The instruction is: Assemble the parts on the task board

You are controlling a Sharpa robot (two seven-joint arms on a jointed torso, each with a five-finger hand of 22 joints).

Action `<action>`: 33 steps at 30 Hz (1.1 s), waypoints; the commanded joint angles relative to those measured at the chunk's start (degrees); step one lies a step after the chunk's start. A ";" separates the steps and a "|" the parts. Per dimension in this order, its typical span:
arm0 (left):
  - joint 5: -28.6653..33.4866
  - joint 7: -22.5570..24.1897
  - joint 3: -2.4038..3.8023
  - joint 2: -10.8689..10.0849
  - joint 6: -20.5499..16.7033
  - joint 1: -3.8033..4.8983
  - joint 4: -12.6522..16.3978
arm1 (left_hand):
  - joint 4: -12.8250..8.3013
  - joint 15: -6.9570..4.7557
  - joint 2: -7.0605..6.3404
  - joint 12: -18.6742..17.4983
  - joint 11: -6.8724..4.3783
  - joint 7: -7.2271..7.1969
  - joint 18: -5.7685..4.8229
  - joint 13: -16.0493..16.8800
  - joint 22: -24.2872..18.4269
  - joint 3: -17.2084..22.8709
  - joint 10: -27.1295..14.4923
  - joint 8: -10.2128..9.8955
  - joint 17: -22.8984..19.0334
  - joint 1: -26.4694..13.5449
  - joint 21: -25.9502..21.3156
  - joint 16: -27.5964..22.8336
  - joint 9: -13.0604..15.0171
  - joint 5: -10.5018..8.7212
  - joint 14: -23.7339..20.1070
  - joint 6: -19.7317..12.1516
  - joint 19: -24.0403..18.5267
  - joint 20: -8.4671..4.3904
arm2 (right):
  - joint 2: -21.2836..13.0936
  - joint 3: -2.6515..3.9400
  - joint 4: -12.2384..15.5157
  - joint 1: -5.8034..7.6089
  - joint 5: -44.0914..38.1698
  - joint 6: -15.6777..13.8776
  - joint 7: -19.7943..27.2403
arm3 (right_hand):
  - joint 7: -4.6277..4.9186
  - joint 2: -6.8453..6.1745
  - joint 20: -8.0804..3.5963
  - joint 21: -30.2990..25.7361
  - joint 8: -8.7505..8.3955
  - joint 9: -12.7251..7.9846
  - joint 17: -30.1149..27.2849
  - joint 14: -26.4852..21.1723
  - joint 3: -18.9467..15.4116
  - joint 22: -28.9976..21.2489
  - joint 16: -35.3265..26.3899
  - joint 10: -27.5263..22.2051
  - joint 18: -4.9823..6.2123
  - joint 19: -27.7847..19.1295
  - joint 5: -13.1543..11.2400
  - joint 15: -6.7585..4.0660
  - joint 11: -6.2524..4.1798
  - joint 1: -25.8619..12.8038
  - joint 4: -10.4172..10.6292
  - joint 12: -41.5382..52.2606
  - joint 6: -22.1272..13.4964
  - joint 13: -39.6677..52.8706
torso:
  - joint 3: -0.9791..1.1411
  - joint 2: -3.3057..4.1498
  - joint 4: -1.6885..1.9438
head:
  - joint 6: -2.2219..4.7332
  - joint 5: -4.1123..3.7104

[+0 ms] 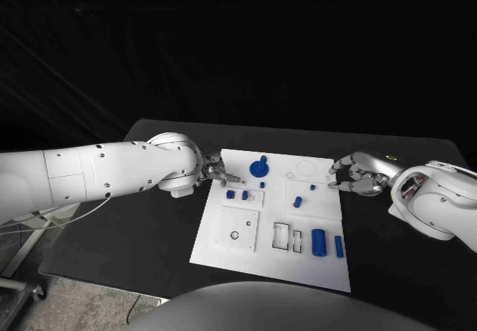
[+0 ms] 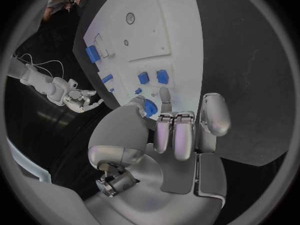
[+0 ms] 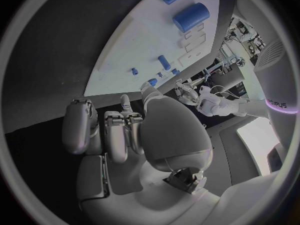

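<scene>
Head view looks down on the black surface point(image 1: 119, 234), where the white task board point(image 1: 273, 265) lies in the middle, its long side running away from the robot. Left hand point(image 1: 217, 174) sits at the board's far left edge, and the left wrist view shows its fingers point(image 2: 175, 137) curled in over the board beside a blue round part point(image 2: 149, 107); whether it pinches anything I cannot tell. Right hand point(image 1: 353, 176) rests at the board's far right edge with its fingers bent inward toward the board, and a grip cannot be made out there either. On the board, a blue disc point(image 1: 258, 167) lies near the far left corner, a thick blue cylinder point(image 1: 318, 242) and a slimmer blue rod point(image 1: 339, 246) lie side by side near the right edge, and small blue pegs point(image 1: 297, 201) stand around the middle.
</scene>
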 commanded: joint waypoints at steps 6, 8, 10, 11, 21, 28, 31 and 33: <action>0.99 3.98 -0.50 -1.85 -6.95 0.17 2.24 | -0.13 0.33 1.29 -1.58 0.40 -0.04 0.90 13.16 5.65 -0.09 4.09 0.52 15.06 1.26 -1.37 0.14 0.33 3.80 6.01 -0.88 -0.86 0.45 | 0.14 0.00 -0.23 -0.27 0.01 0.17 0.16 | 0.01 0.38 -0.17 -0.30 -0.25 -0.18 15.08 5.99 0.09 9.72 0.19 6.06 0.55 -0.38 0.63 0.41 0.38 0.14 -0.41 0.22 0.36 15.10 | 0.03 -0.18 -0.06 | -0.01 0.03; 1.10 3.42 -0.62 -2.28 -6.21 0.17 2.57 | -0.29 0.32 1.07 -1.83 0.39 -0.08 0.96 12.85 5.64 0.32 3.77 0.50 15.06 2.84 -1.68 0.14 0.29 5.50 6.01 -1.12 -1.06 0.45 | 0.17 0.00 -0.28 -0.33 0.01 0.08 0.19 | 0.01 0.43 -0.17 -0.30 -0.25 -0.20 15.08 5.99 0.11 9.72 0.19 6.06 0.55 -0.38 0.78 0.41 0.38 0.15 -0.43 0.22 0.38 15.10 | 0.02 -0.18 -0.06 | -0.01 0.03; 1.11 2.73 -0.72 -2.71 -5.49 0.17 2.88 | -0.89 0.21 0.04 -1.90 0.26 -0.20 0.98 12.78 5.71 1.09 3.70 0.50 15.06 5.94 -1.87 0.14 0.26 7.34 6.01 -1.36 -1.14 0.41 | 0.18 0.00 -0.33 -0.40 0.02 -0.01 0.24 | 0.01 0.46 -0.17 -0.34 -0.26 -0.24 15.08 5.99 0.13 9.71 0.19 6.06 0.56 -0.39 0.94 0.41 0.38 0.17 -0.47 0.22 0.39 15.10 | -0.02 -0.13 0.00 | -0.01 -0.08; 1.11 2.29 -0.76 -2.88 -5.06 0.16 2.98 | -0.87 0.21 -0.40 -1.92 0.23 -0.22 0.99 12.75 5.75 1.28 3.68 0.51 15.06 6.94 -1.93 0.14 0.23 7.51 6.01 -1.39 -1.16 0.38 | 0.19 0.00 -0.36 -0.43 0.02 -0.06 0.27 | 0.01 0.46 -0.17 -0.34 -0.26 -0.24 15.08 5.99 0.13 9.71 0.19 6.06 0.56 -0.39 0.96 0.41 0.38 0.17 -0.48 0.22 0.40 15.10 | -0.01 -0.15 0.02 | -0.01 -0.06; 0.22 -2.33 -1.00 -2.56 -0.10 -0.19 2.52 | -0.15 0.15 -1.55 -1.27 0.10 -0.39 0.91 13.55 6.34 0.14 4.53 2.65 15.06 8.79 -2.04 0.14 1.18 0.49 6.01 0.06 -0.76 0.34 | 0.29 0.00 -0.51 -0.67 0.03 -1.46 1.13 | 0.01 0.50 -0.17 -0.23 -0.26 -0.29 15.08 5.99 0.16 9.74 0.19 6.06 0.53 -0.33 1.24 0.41 0.38 0.23 -0.56 0.22 0.45 15.10 | -0.13 0.01 -0.04 | -0.01 0.01; 0.86 -3.31 -1.07 -1.45 1.32 -0.52 1.52 | -0.06 0.17 -0.54 -1.55 0.21 -0.24 1.02 13.20 6.38 -2.14 4.15 3.61 15.06 5.93 -2.73 0.14 2.02 -4.31 6.01 -1.10 -1.03 0.30 | 0.21 0.00 -0.38 -0.73 0.02 -3.28 2.33 | 0.01 0.51 -0.17 -0.13 -0.23 -0.35 15.08 5.99 0.22 9.78 0.19 6.06 0.51 -0.27 1.53 0.41 0.38 0.41 -0.74 0.22 0.57 15.10 | -0.07 0.04 -0.04 | -0.01 0.16; 1.43 -3.33 -1.08 -0.99 1.16 -0.69 1.07 | -0.08 0.32 -0.23 -1.81 0.42 0.02 1.09 12.86 6.31 -2.87 3.78 3.04 15.06 5.41 -3.19 0.14 1.62 -5.03 6.01 -1.94 -1.32 0.40 | 0.20 0.00 -0.31 -0.74 0.02 -3.72 2.68 | -0.01 0.49 -0.17 -0.11 -0.22 -0.38 15.08 5.99 0.26 9.79 0.19 6.06 0.50 -0.25 1.63 0.41 0.37 0.55 -0.86 0.22 0.60 15.10 | -0.09 0.07 0.00 | -0.01 0.10; 1.87 -3.38 -1.09 -0.73 1.13 -0.81 0.82 | -0.10 0.54 0.00 -2.02 0.70 0.39 1.11 12.60 6.33 -3.58 3.49 2.25 15.06 5.04 -3.48 0.14 1.02 -5.51 6.01 -2.84 -1.46 0.57 | 0.19 0.00 -0.25 -0.75 0.02 -3.73 2.77 | -0.01 0.48 -0.17 -0.10 -0.22 -0.39 15.08 5.99 0.28 9.80 0.19 6.06 0.50 -0.25 1.68 0.40 0.37 0.62 -0.92 0.22 0.62 15.10 | -0.08 0.04 0.00 | -0.01 0.15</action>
